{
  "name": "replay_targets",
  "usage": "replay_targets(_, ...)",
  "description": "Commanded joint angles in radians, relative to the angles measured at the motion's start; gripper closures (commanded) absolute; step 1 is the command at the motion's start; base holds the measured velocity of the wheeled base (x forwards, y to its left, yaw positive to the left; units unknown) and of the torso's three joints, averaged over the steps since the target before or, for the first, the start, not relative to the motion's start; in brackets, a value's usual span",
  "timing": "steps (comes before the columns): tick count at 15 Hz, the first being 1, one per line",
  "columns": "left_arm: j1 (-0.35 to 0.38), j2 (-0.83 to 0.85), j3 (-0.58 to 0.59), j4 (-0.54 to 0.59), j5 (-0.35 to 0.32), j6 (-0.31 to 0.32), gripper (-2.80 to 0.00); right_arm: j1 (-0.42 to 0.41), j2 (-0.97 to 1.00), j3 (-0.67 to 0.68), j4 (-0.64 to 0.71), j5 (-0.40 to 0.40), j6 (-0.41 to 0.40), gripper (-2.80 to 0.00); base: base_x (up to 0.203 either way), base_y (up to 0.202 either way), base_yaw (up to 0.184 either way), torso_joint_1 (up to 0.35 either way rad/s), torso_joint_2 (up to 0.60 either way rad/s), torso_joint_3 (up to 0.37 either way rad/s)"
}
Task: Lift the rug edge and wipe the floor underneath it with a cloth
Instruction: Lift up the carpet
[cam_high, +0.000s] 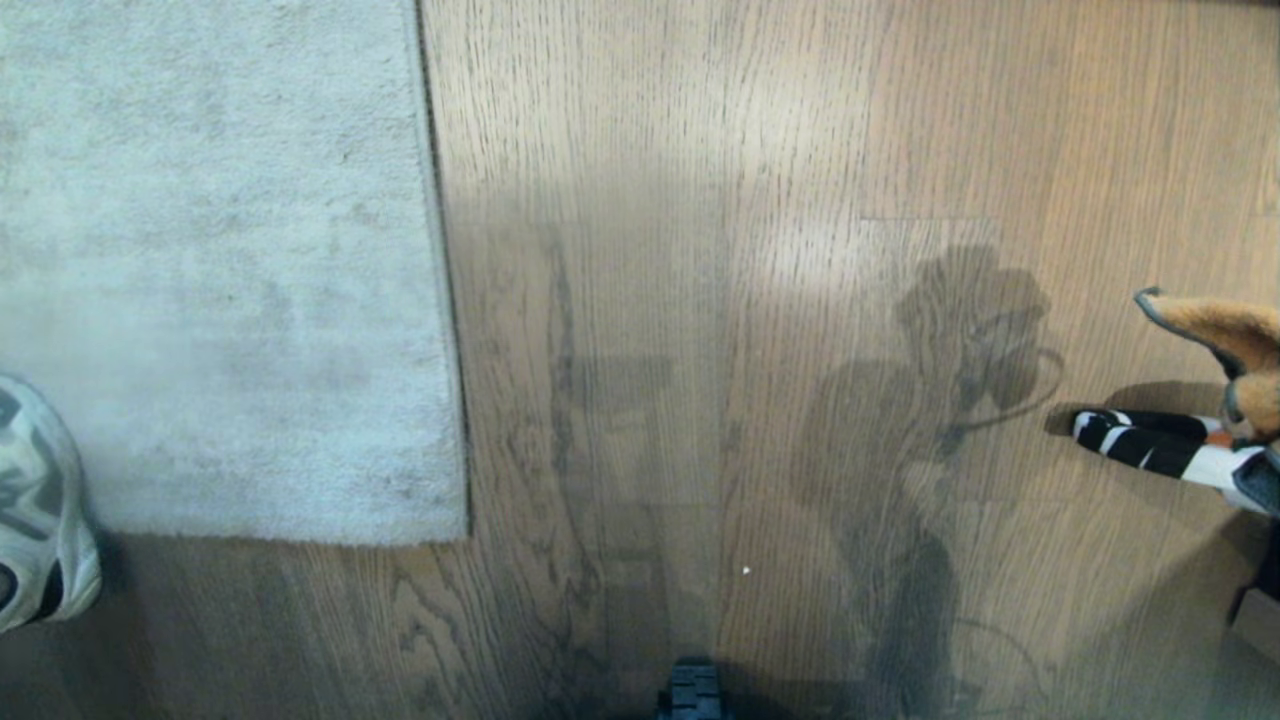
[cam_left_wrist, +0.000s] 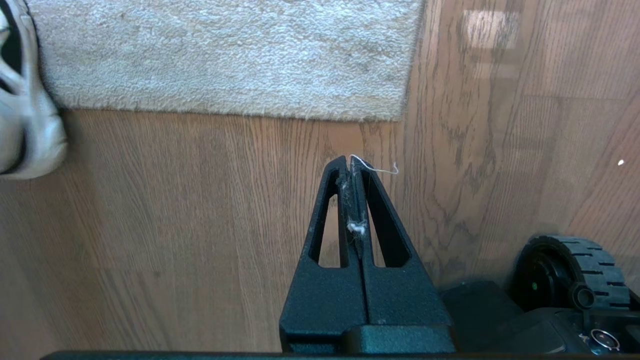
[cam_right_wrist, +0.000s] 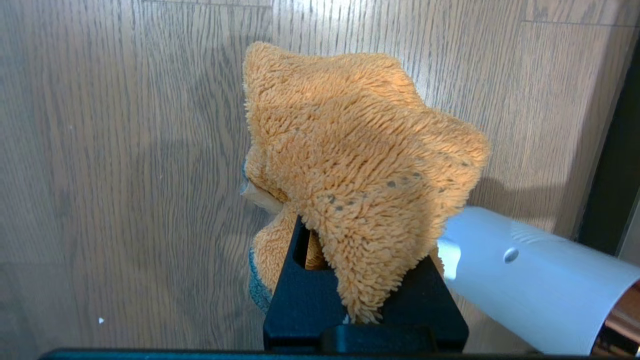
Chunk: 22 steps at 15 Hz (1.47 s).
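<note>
Orange cloth sits pinched in the right gripper, held above the floor at the right, well apart from the rug. Left gripper, pressed together and empty, hangs near the rug's corner beside a shoe.

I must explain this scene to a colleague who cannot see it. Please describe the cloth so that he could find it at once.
Start from the large pale grey short-pile rug on the brown wood-grain plank floor, then look to the far opposite side of the head view. There the right gripper holds a small orange-tan fuzzy microfibre cloth above the planks. It is the only orange, fluffy thing, with a dark stitched border.
</note>
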Motion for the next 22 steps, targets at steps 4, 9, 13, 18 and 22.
replay_targets(4,0.000,0.000,0.000,0.001,0.001,-0.001,0.00,0.080,-0.077,0.107,0.000,-0.003,-0.001,0.00,0.000,0.000,0.000,0.000,0.00,0.000)
replay_targets(9,0.000,0.000,0.000,0.001,0.001,-0.001,0.00,0.109,-0.190,0.175,0.079,-0.005,-0.001,0.00,0.000,0.000,0.000,0.000,0.00,0.000)
replay_targets(13,0.000,0.000,0.000,0.001,0.001,-0.001,0.00,0.115,-0.337,0.236,0.214,-0.008,-0.001,0.00,0.000,0.000,0.000,0.000,0.00,0.000)
replay_targets(18,0.000,0.000,0.000,0.001,0.001,-0.001,0.00,0.057,-0.475,0.276,0.358,-0.009,-0.006,0.00,0.000,0.000,0.000,0.000,0.00,0.000)
replay_targets(22,0.000,0.000,0.000,0.001,0.001,-0.001,0.00,0.034,-0.566,0.280,0.488,-0.009,-0.027,0.00,0.000,0.000,0.000,0.000,0.00,0.000)
